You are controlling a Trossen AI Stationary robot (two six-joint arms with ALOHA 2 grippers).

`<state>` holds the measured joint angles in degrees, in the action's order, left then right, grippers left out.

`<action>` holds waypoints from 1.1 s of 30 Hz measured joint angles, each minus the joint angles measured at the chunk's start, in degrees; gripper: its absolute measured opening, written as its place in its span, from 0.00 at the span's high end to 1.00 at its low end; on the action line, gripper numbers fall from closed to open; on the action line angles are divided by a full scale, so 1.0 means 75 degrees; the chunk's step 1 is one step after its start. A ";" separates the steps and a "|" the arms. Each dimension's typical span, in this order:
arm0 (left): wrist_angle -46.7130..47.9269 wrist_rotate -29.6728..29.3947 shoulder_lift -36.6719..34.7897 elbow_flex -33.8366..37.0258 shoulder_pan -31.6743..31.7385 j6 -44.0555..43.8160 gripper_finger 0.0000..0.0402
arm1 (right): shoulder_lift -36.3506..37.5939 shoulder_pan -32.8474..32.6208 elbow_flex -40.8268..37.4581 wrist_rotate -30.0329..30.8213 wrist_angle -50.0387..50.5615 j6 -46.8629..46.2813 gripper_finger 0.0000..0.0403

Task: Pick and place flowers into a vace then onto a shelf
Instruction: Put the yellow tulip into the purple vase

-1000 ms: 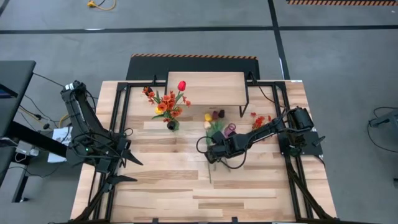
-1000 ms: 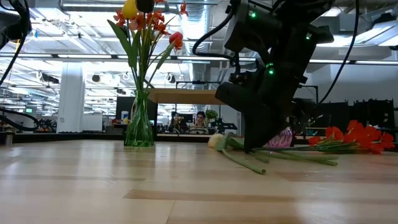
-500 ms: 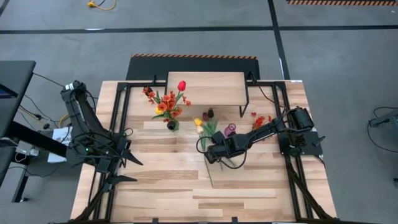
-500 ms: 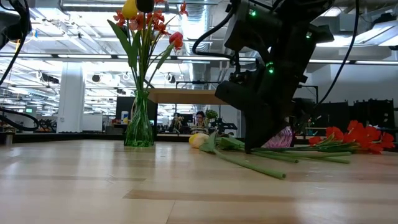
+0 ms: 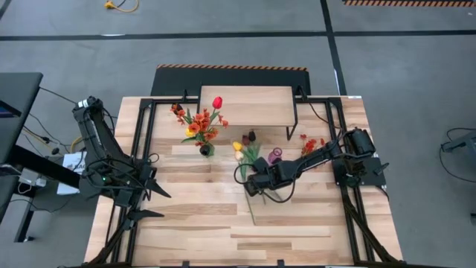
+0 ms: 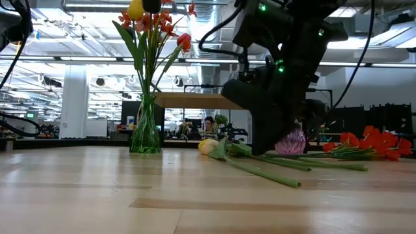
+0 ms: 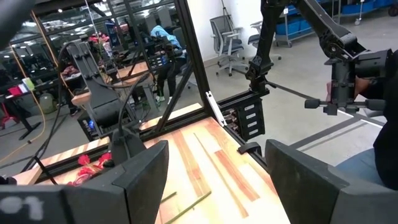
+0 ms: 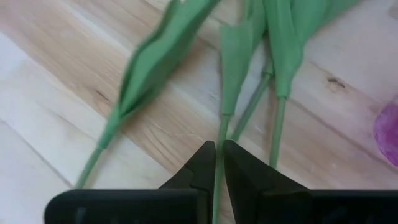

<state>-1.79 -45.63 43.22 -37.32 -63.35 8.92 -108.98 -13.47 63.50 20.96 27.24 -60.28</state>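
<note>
high view: I'm working with my right gripper point(image 5: 253, 184), low over mid-table, reaching in from the right. Loose flowers point(image 5: 249, 149) are lying just ahead of my tip, heads pointing toward the shelf point(image 5: 246, 104), stems running back under me. One stem point(image 5: 251, 208) is trailing out behind my tip toward the near edge. Vase bouquet point(image 5: 201, 126) is standing off to my left, just in front of the shelf.
long axis: stem is running roughly shelf-to-near-edge, crossing my fingers, so my judgement is the lift needs to go up and then left to the vase.
nearer arm: right arm is on the flowers; my left gripper point(image 5: 152, 199) is waiting well apart at the left edge.
low view: my right gripper point(image 6: 263, 140) is sitting down at the tabletop, green stems point(image 6: 266, 170) fanning out below it, yellow head point(image 6: 208, 145) just past my tip, purple vase point(image 6: 290, 141) beside me, red sprays point(image 6: 374, 143) further off. Glass vase point(image 6: 145, 127) is upright, apart.
left wrist view: my left fingers point(image 7: 140, 177) are standing spread wide, holding nothing.
right wrist view: my right fingers point(image 8: 214, 168) are pressing together on one thin green stem point(image 8: 219, 149) running straight out between them; leaves point(image 8: 155, 62) and three more stems are lying alongside, not pinched.
</note>
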 joint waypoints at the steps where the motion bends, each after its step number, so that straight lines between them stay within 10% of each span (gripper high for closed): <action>1: 0.0001 0.0000 0.0000 0.0000 0.0000 -0.0003 0.36 | 0.0002 0.0000 0.0039 0.0006 0.0006 0.0060 0.93; 33: 0.0193 0.0012 0.0003 0.0000 0.0001 -0.0253 0.36 | -0.0004 0.0012 0.0132 0.0002 0.0097 0.0445 0.91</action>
<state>-0.34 -45.54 43.24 -37.32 -63.34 7.03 -109.01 -13.39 64.49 20.97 27.97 -56.95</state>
